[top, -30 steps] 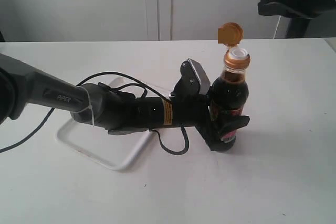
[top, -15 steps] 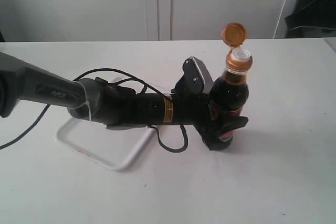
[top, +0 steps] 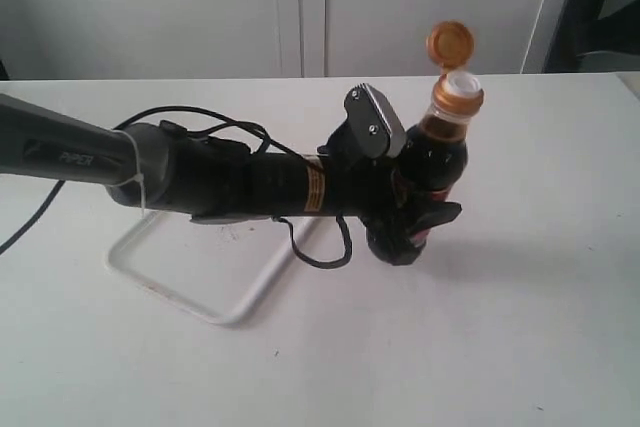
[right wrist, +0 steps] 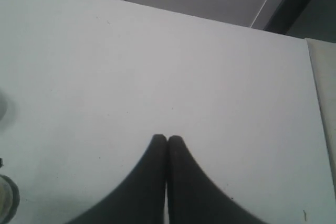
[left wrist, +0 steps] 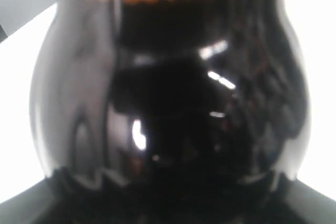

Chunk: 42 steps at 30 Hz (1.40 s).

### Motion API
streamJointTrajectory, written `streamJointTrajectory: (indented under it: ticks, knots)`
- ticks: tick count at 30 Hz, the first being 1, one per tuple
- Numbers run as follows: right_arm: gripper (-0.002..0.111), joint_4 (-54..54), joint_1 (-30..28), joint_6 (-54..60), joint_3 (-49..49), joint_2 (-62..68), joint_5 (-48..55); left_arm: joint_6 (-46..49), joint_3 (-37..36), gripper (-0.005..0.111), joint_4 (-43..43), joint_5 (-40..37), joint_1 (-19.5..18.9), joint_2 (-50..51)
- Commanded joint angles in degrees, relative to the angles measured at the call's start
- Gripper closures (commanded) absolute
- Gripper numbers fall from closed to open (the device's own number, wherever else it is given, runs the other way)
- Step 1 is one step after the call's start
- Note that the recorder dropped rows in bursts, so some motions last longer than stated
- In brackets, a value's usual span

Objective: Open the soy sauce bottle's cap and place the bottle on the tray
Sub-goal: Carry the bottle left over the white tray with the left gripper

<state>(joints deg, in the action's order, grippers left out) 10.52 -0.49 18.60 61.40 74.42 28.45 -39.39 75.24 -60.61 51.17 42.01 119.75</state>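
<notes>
The soy sauce bottle [top: 436,159] is held off the table, leaning slightly right, with my left gripper [top: 412,230] shut on its lower body. Its golden-orange cap [top: 450,44] stands flipped open above the white spout [top: 461,83]. In the left wrist view the dark bottle [left wrist: 168,98] fills the frame and the fingers show blurred along the bottom edge. The white tray [top: 200,292] lies on the table to the left, partly under my left arm. My right gripper [right wrist: 167,139] is shut on nothing above bare table; it shows at the upper right edge of the exterior view.
The left arm and its black cable [top: 320,252] stretch across the tray's far side. White cabinet doors [top: 300,7] stand behind the table. A dark stand [top: 600,7] is at the back right corner.
My left gripper has lifted the bottle off the table and tilted it a little. The right arm has moved right, to the upper right edge of the exterior view.
</notes>
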Motion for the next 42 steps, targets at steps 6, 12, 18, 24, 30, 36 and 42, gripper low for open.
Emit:
streamJointTrajectory:
  ticks: [6,12,18,24,30,36,42]
  knots:
    - [0.108,1.7,-0.1,-0.9,-7.2,-0.4,-6.3,-0.2,-2.1,0.107,5.2,8.6,0.0,-7.6]
    - [0.108,6.4,-0.1,-0.8,-9.8,-0.4,-8.8,2.7,-6.6,0.107,7.5,8.5,-1.1,-10.7]
    - [0.108,7.6,1.6,-0.7,-13.6,-0.4,-14.7,3.7,-11.2,0.107,8.7,11.7,-4.5,-13.9]
    - [0.108,7.5,4.6,-0.7,-14.1,-0.4,-15.4,3.7,-16.0,0.107,12.2,18.8,-9.9,-15.4]
    - [0.108,7.4,7.9,0.4,-14.1,-0.4,-15.3,3.7,-19.2,0.107,12.3,18.8,-13.9,-15.8]
    - [0.108,7.3,11.3,1.9,-16.4,-0.4,-17.7,3.7,-20.9,0.107,12.4,18.8,-16.9,-15.9]
    - [0.108,7.4,11.9,2.2,-19.6,-0.4,-20.9,3.4,-22.0,0.107,12.0,18.8,-19.6,-16.5]
